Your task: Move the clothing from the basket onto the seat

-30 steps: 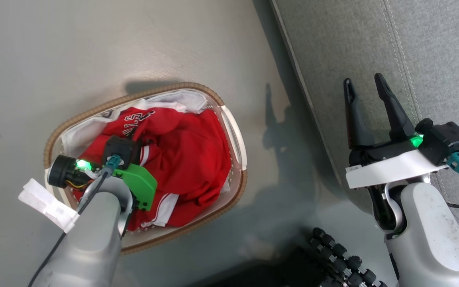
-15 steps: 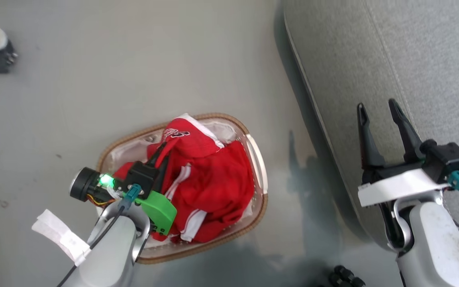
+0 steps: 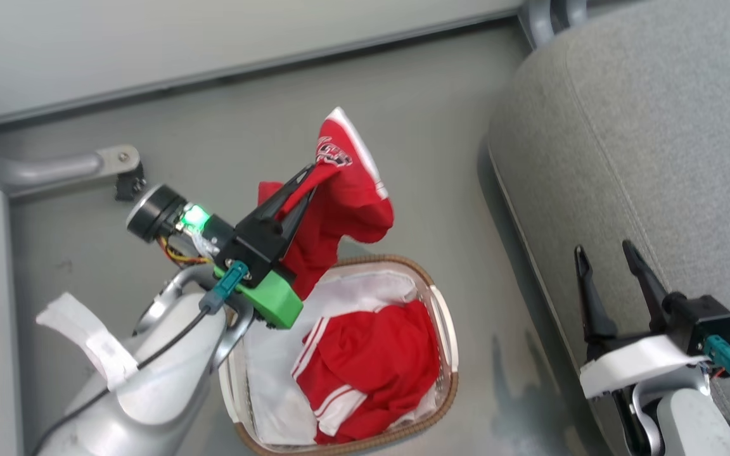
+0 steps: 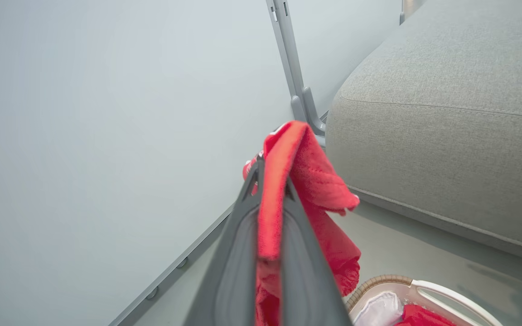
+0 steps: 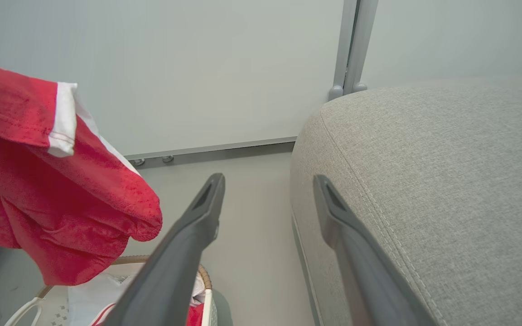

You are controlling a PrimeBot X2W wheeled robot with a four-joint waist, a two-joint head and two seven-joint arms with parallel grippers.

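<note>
Red garment (image 3: 355,202) is now lifting out of your basket (image 3: 446,329), pinched in your left gripper (image 3: 315,172); right gripper (image 3: 601,248) is idling wide; seat (image 3: 656,126) next.

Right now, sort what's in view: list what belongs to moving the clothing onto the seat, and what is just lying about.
Job: bright red white-striped garment pinched in the left end effector; second red striped garment in the oval white plastic basket with brown woven rim; large grey fabric seat cushion.
Lying about: white cloth liner; grey metal bracket.
</note>
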